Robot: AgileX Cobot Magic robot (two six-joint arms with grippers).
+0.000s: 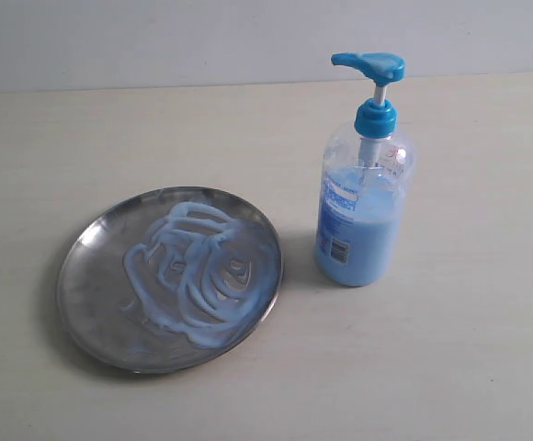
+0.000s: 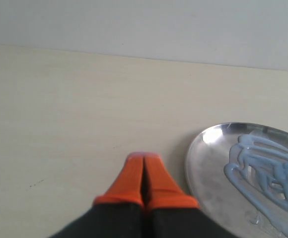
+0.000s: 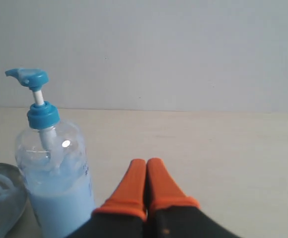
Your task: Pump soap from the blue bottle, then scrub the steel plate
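The steel plate (image 1: 87, 276) lies flat on the table (image 1: 459, 367), left of centre in the exterior view. Pale blue soap (image 1: 202, 276) is smeared in looping swirls over its middle and right side, while the left part is bare and shiny. Streaks spread this widely suggest the pumping is done and the scrubbing is well along, perhaps finished.

The blue bottle (image 1: 358, 220) stands upright just beside the plate on its right, not touching it, and is roughly two-thirds full. Its pump head (image 1: 369, 64) is up, with the spout turned toward the plate's side. That is probably why the bottle stands so close: a press would drop soap at or over the rim.

Neither arm shows in the exterior view, so both sit clear of the work. The left gripper (image 2: 144, 159) is held well above the table, its orange fingers pressed together with nothing between them. The right gripper (image 3: 146, 162) is near the bottle but apart from it, likewise closed tight and empty. Both point toward the pale back wall. Nothing to scrub with shows in any view.
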